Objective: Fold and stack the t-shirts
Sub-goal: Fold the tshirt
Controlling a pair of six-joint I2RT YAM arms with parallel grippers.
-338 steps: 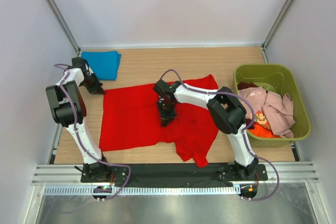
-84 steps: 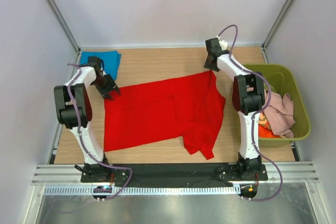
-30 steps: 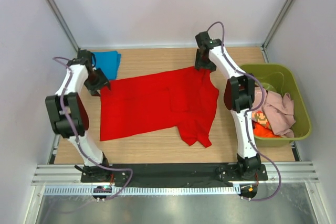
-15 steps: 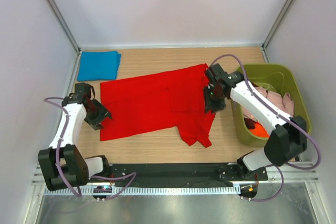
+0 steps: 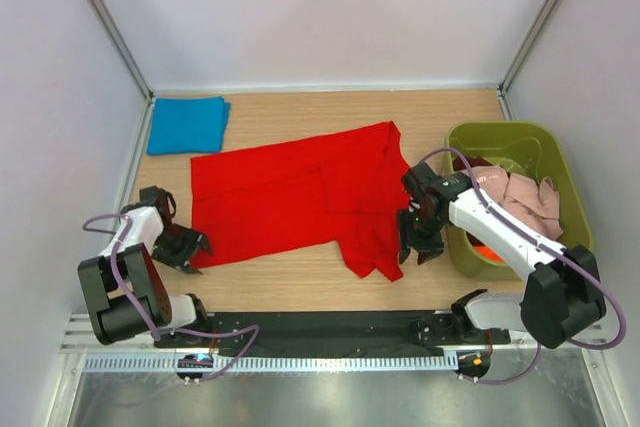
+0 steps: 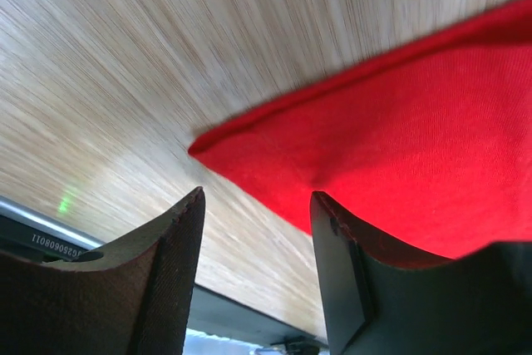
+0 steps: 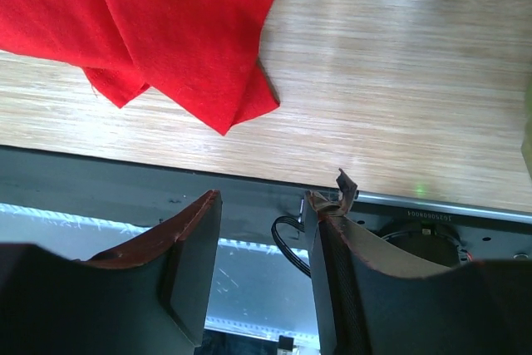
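The red t-shirt [image 5: 290, 197] lies on the desk [image 5: 300, 287], one corner just ahead of the spread, empty left fingers [image 5: 192, 245]. The right fingers [image 5: 415, 247], likewise apart and empty, hang beside its sleeve. The green bin [image 5: 500, 129] flanks that bent arm.

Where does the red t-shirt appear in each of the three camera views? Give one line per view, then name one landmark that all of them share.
Top external: the red t-shirt lies spread across the middle of the table.
Left wrist: the red t-shirt fills the right side, one corner pointing left.
Right wrist: the red t-shirt shows as a rumpled edge at upper left.
Shared landmark: the light wooden table.
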